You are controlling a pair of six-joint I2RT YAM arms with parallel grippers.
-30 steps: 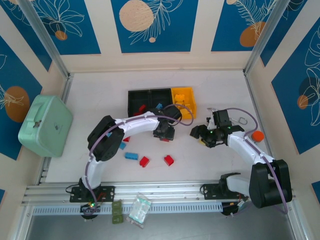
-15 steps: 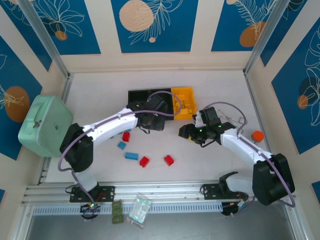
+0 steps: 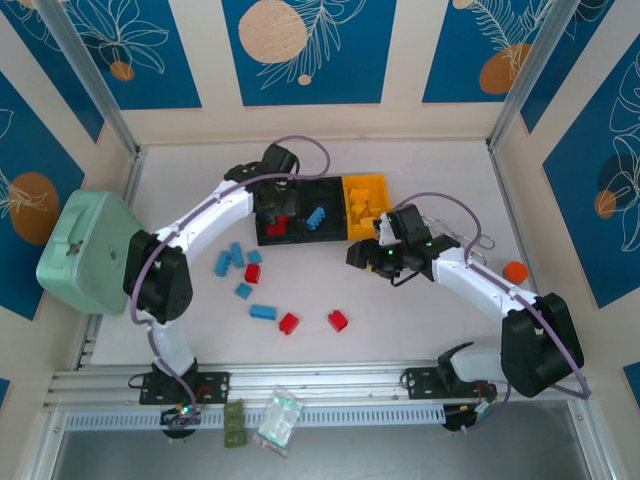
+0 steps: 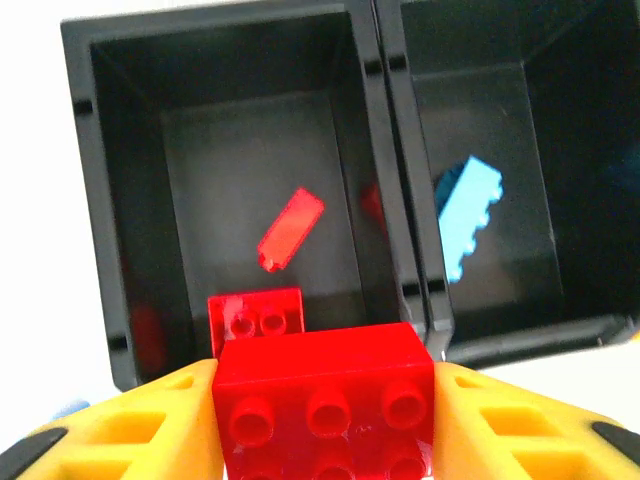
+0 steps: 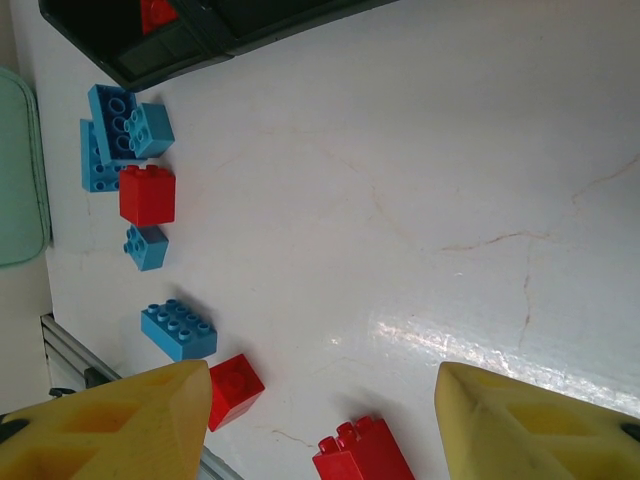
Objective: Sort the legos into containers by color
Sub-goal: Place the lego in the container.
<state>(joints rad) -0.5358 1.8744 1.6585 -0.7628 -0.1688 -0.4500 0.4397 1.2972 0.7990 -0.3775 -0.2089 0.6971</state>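
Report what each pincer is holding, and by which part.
The left pincer clamps a red brick by its two opposite side faces, studs showing, at the left black bin. The right pincer is open and holds nothing.

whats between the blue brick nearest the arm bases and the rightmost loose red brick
Another red brick lies between that blue brick and the rightmost red brick, touching neither; the top view shows it.
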